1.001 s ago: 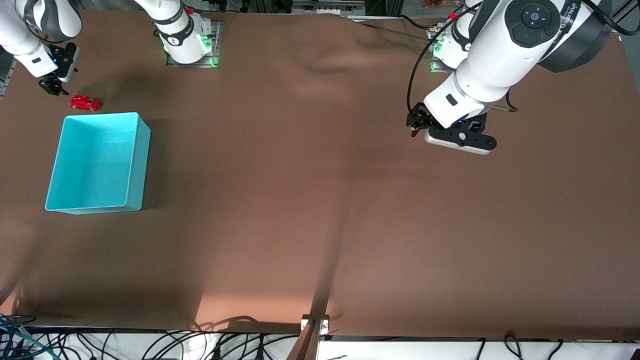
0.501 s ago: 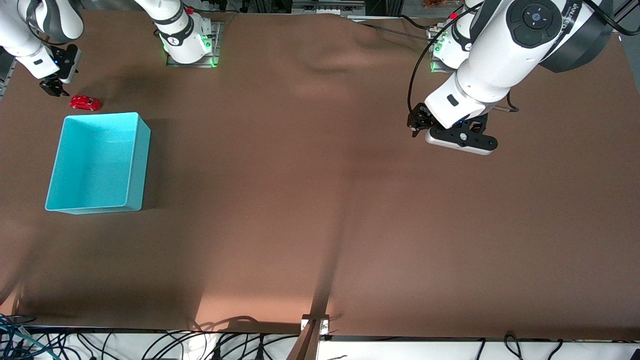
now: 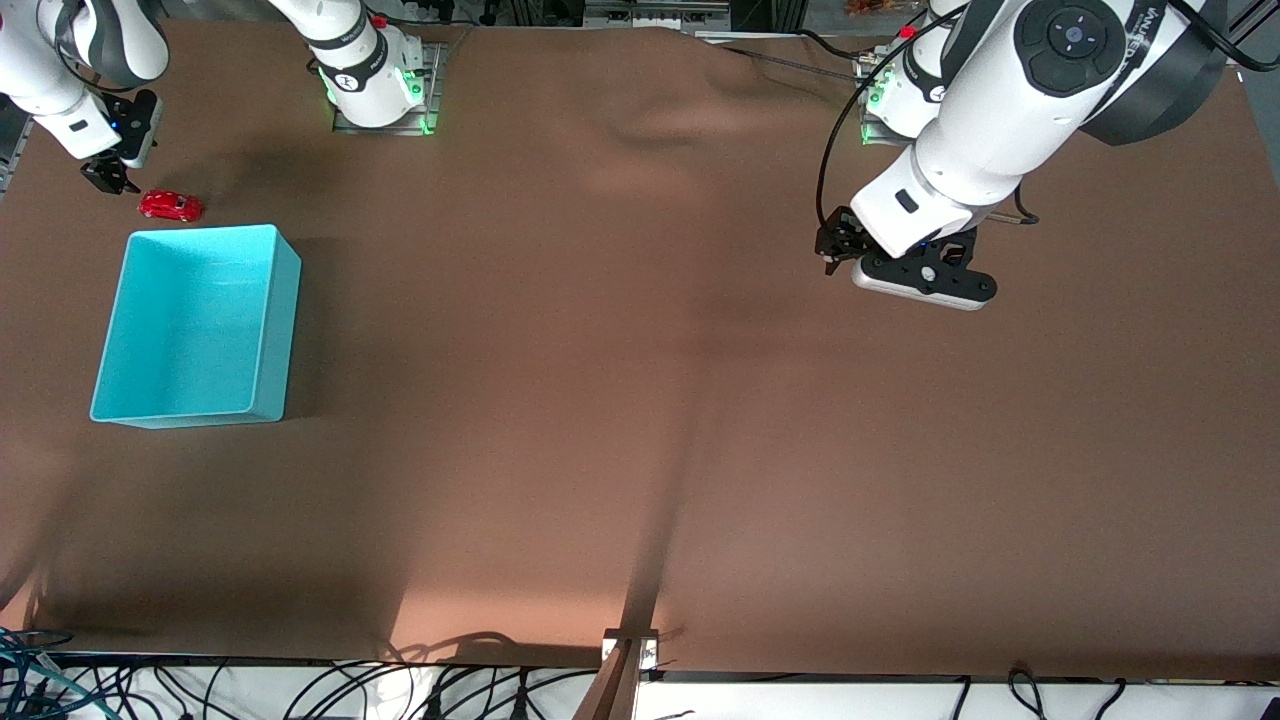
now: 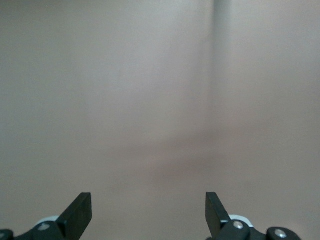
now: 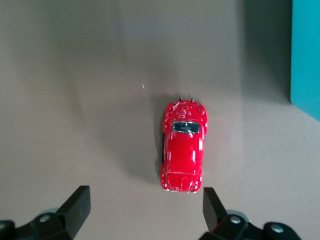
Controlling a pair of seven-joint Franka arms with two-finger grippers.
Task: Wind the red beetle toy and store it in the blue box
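The red beetle toy (image 3: 171, 206) sits on the brown table at the right arm's end, just farther from the front camera than the blue box (image 3: 197, 323). The box stands upright with nothing showing inside. My right gripper (image 3: 104, 176) hangs open and empty beside the toy, a little above the table. In the right wrist view the toy (image 5: 183, 145) lies ahead of the open fingers (image 5: 77, 206), and a corner of the box (image 5: 306, 55) shows. My left gripper (image 3: 835, 248) is open and empty above bare table at the left arm's end; its fingers (image 4: 80, 212) frame only cloth.
Brown cloth (image 3: 640, 400) covers the table, wrinkled between the two arm bases. Cables hang along the table edge (image 3: 400, 690) nearest the front camera.
My right gripper has stayed beside the toy. The toy, the box and the left arm have not visibly moved.
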